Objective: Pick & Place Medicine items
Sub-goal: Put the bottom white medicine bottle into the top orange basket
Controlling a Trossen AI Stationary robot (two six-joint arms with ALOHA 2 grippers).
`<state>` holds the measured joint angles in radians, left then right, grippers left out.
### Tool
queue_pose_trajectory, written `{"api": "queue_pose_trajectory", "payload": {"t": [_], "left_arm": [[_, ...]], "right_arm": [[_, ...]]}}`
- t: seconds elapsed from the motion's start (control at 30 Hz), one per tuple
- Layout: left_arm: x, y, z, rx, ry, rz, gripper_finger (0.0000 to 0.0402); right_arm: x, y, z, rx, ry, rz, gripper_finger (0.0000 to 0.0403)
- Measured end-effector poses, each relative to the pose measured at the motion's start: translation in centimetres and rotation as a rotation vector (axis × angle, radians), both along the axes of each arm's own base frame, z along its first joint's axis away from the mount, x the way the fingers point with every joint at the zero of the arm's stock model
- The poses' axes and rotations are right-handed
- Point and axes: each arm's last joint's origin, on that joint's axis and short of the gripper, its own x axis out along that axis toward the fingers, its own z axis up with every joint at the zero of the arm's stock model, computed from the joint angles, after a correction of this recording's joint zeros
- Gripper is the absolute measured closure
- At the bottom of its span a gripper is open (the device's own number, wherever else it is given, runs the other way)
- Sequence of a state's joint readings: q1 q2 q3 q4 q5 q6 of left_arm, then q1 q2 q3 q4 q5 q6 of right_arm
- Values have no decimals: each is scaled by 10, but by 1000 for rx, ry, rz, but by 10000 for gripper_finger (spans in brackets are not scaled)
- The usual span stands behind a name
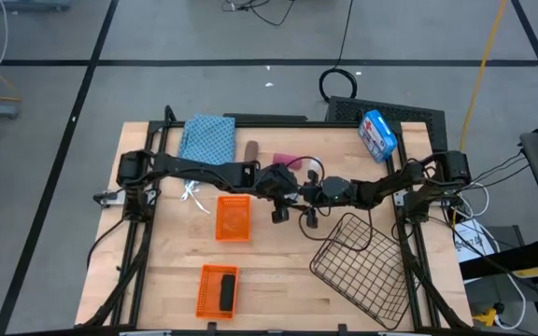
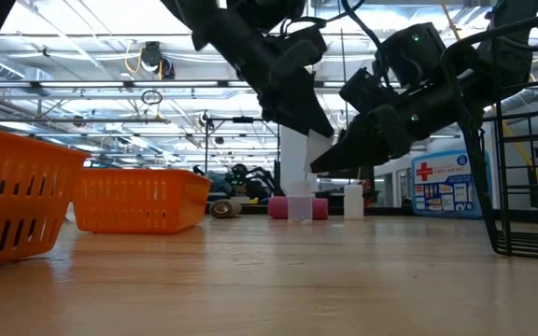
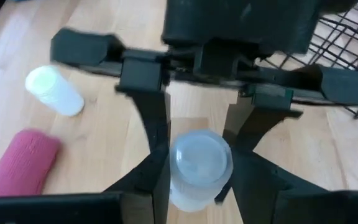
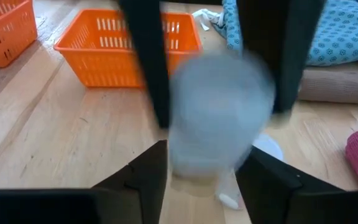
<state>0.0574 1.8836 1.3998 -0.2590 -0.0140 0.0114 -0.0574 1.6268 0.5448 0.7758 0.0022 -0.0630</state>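
Observation:
A small white vial (image 3: 197,165) hangs above the middle of the table, between both grippers. My left gripper (image 3: 197,193) reaches in from the table's left and my right gripper (image 4: 201,180) from the right; they meet tip to tip (image 1: 294,191), the left shut on the vial and the right opening to let it go. Another white vial (image 3: 55,90) and a pink cylinder (image 3: 20,165) lie on the table beyond them. A brown cylinder (image 1: 252,149) lies beside a blue cloth (image 1: 205,138). A black cylinder (image 1: 225,292) lies in the near orange basket (image 1: 205,289). My left gripper pinches the vial's round side wall (image 3: 176,180) between its two fingers, coming from the table's left and slanting down. The vial is lifted clear of the table, its top toward the wrist camera. My right gripper has its two fingers on opposite sides of the same vial (image 4: 179,155), coming almost level from the table's right. Its fingers (image 3: 157,118) stand across from my left ones.
A second orange basket (image 1: 233,217) sits just left of the grippers. A tilted wire basket (image 1: 358,261) stands at the near right. A blue-and-white box with a red cross (image 1: 377,133) lies at the far right. Bare wood lies between the baskets.

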Motion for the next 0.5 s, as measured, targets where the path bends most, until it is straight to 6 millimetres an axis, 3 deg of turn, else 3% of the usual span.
{"api": "queue_pose_trajectory", "payload": {"t": [0.2,0.3,0.5], "left_arm": [[-32,2,45,55,9,134,265],[-54,-4,58,51,4,162,265],[-112,-25,59,-10,-65,243,265]], "right_arm": [[-1,0,-2,21,18,-4,193],[-1,0,-3,19,27,-5,184],[-1,0,-3,18,28,-6,185]]}}
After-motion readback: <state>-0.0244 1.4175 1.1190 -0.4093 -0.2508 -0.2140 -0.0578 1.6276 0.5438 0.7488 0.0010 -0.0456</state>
